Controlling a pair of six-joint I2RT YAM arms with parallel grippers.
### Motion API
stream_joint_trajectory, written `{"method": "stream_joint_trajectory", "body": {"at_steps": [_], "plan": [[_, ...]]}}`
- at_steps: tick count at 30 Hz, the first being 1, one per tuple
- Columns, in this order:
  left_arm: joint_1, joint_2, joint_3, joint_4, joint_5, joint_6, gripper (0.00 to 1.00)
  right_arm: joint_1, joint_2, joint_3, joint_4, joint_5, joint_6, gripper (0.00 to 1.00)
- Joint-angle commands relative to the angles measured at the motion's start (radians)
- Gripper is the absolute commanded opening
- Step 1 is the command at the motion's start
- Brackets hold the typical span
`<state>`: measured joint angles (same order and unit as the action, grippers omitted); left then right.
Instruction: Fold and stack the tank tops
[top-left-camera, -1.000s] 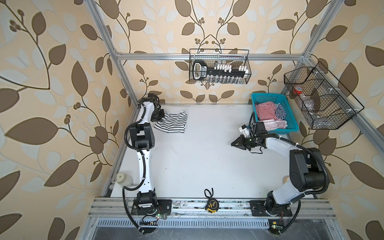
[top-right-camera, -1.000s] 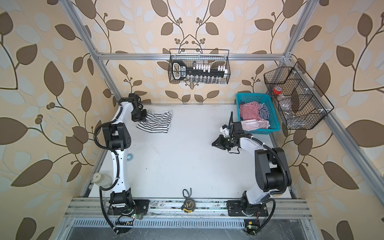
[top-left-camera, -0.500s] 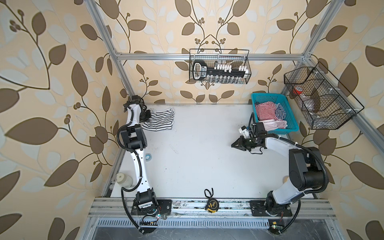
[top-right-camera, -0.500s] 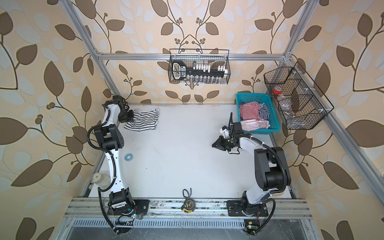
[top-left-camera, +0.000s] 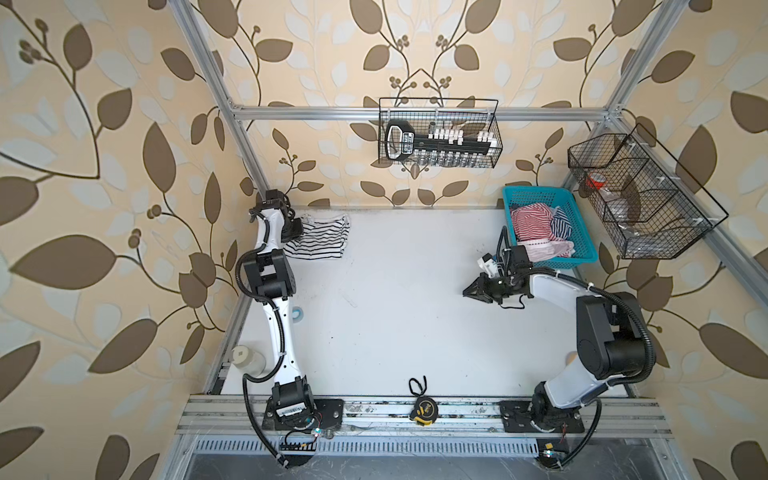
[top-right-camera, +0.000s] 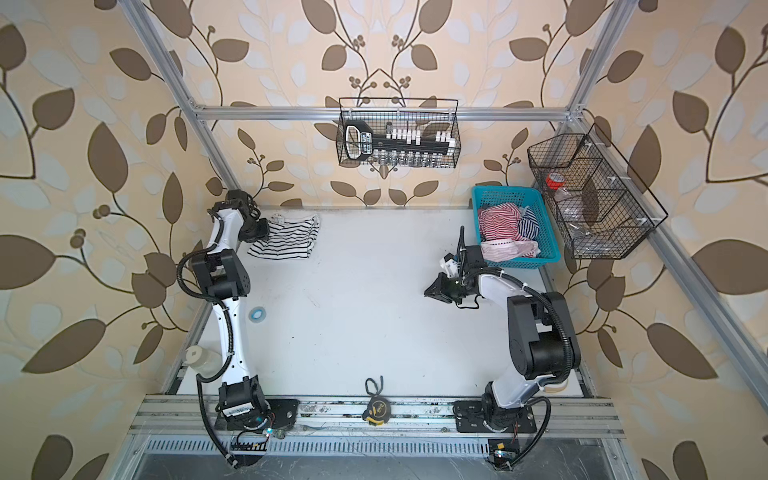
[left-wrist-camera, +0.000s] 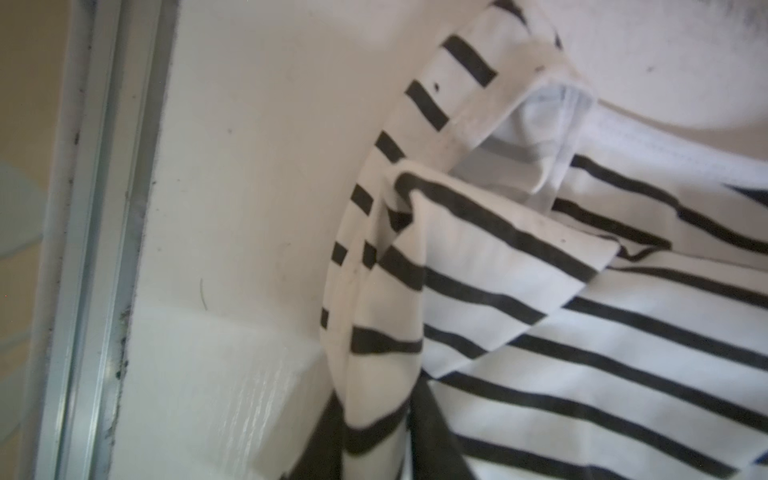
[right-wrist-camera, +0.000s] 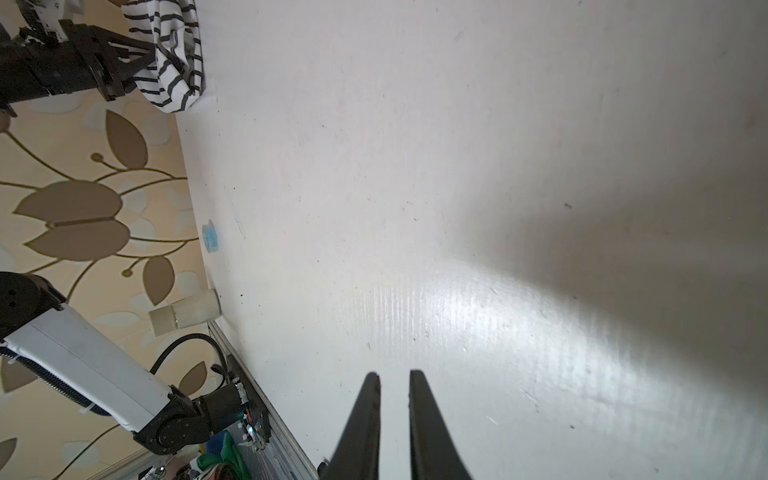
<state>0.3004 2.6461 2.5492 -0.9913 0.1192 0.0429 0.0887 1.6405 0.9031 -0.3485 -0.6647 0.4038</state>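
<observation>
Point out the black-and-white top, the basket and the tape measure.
black-and-white top (top-left-camera: 322, 241), in a top view, middle of the striped fabric
basket (top-left-camera: 536, 193), in a top view, its far wall
tape measure (top-left-camera: 422, 410), in a top view, its yellow-and-black case

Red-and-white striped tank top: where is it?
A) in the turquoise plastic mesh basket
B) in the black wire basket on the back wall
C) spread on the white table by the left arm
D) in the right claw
A: the red-and-white striped tank top lies bunched inside the turquoise plastic mesh basket in both top views.
</observation>
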Motion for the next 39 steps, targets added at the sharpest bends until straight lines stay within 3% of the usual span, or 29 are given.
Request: {"method": "stream_joint_trajectory", "body": {"at_steps": [1,5,15,20,22,25,30,34,39], "plan": [[-0.003,-0.006,0.04,0.011,-0.037,-0.019,0.36,0.001,-0.004,0.001,-0.011,0.008,-0.003,0.16],[-0.002,-0.045,-0.007,0.021,-0.051,-0.07,0.52,0.005,-0.013,0.0,-0.012,0.008,-0.003,0.16],[-0.002,-0.346,-0.367,0.156,0.012,-0.263,0.6,0.013,-0.056,0.003,-0.017,-0.006,-0.006,0.18],[-0.003,-0.442,-0.431,0.209,-0.074,-0.284,0.66,0.009,-0.116,-0.005,-0.049,-0.001,-0.026,0.2],[-0.003,-0.444,-0.399,0.171,-0.096,-0.292,0.66,0.005,-0.142,-0.022,-0.048,0.002,-0.024,0.2],[-0.004,-0.463,-0.394,0.113,-0.044,-0.351,0.65,0.0,-0.17,-0.046,-0.039,0.003,-0.014,0.21],[-0.04,-0.57,-0.648,0.201,0.098,-0.554,0.6,0.0,-0.18,-0.059,-0.018,-0.003,0.004,0.21],[-0.134,-0.607,-0.736,0.283,0.008,-0.624,0.62,0.0,-0.183,-0.05,-0.024,-0.009,-0.001,0.21],[-0.158,-0.491,-0.626,0.24,-0.025,-0.693,0.62,-0.001,-0.191,-0.05,-0.041,-0.009,-0.015,0.21]]}}
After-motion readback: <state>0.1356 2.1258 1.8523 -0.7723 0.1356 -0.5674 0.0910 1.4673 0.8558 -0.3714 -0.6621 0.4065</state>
